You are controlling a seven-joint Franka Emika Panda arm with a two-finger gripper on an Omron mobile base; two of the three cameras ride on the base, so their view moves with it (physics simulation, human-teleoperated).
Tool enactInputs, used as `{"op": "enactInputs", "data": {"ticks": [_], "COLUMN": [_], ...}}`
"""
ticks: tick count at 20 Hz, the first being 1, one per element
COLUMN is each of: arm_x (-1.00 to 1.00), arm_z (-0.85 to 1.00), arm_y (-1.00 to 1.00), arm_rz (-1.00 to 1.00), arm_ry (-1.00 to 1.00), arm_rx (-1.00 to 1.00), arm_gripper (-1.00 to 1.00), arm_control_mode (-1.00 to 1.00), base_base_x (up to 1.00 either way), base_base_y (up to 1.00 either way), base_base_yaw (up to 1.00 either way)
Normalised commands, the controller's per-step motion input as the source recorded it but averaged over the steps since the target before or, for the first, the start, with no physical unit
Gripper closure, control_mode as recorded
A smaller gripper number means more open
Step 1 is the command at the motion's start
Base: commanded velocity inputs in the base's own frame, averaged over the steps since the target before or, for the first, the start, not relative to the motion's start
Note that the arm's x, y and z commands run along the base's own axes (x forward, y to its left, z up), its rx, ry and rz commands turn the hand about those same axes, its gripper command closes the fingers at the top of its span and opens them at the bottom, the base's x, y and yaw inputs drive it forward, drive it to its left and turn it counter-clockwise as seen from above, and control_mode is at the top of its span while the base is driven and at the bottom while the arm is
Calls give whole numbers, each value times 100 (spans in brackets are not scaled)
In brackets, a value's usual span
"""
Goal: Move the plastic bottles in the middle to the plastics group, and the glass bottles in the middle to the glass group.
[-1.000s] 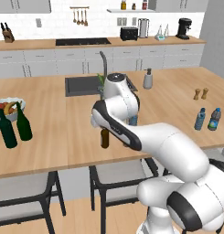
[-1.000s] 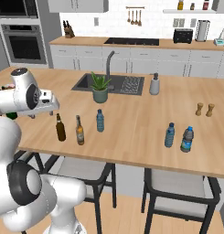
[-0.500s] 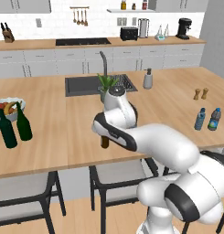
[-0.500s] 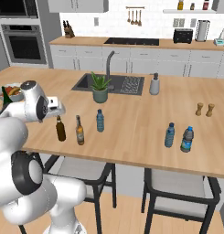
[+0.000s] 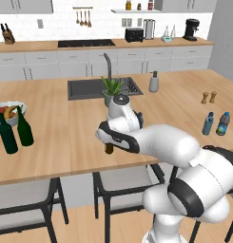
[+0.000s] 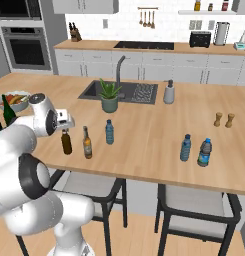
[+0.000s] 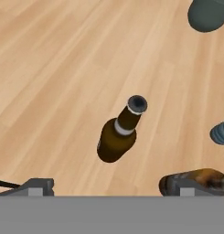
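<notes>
The dark brown beer bottle (image 7: 118, 135) stands upright on the wooden island, directly under my open gripper (image 7: 111, 189), whose jaws stand wide on either side with nothing held. From the right base view the gripper (image 6: 67, 128) hangs just above this bottle (image 6: 67, 143). The amber beer bottle (image 6: 87, 145) and the small light-blue plastic bottle (image 6: 109, 132) stand to its right. In the left base view the dark bottle (image 5: 109, 148) shows below the hand. Two blue plastic bottles (image 6: 186, 148) (image 6: 205, 153) stand far right. Two green wine bottles (image 5: 7, 135) (image 5: 25, 128) stand far left.
A potted plant (image 6: 109, 97) and the sink (image 6: 94, 90) lie behind the middle bottles. A fruit bowl (image 5: 8, 111) sits behind the wine bottles. A soap dispenser (image 6: 168, 92) and salt and pepper shakers (image 6: 224, 120) stand further right. Stools sit under the island's near edge.
The hand has swung right and come down from higher up, ending over the dark brown beer bottle. The jaws stayed open. No bottle has moved.
</notes>
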Motion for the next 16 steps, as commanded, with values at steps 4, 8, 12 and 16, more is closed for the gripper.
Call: {"op": "enactInputs", "data": {"ticks": [4,8,12,16], "arm_x": [25,32,28,9], "arm_z": [-5,-3,-8,-22], "arm_y": [0,0,0,0], "arm_rz": [-3,-4,-5,-8], "arm_ry": [0,1,4,7], "arm_rx": [4,6,4,2], "arm_gripper": [-100,-100,-100,-100], "arm_control_mode": [-100,-100,-100,-100], "base_base_x": [0,0,0,0], "base_base_y": [0,0,0,0], "base_base_yaw": [0,0,0,0]}}
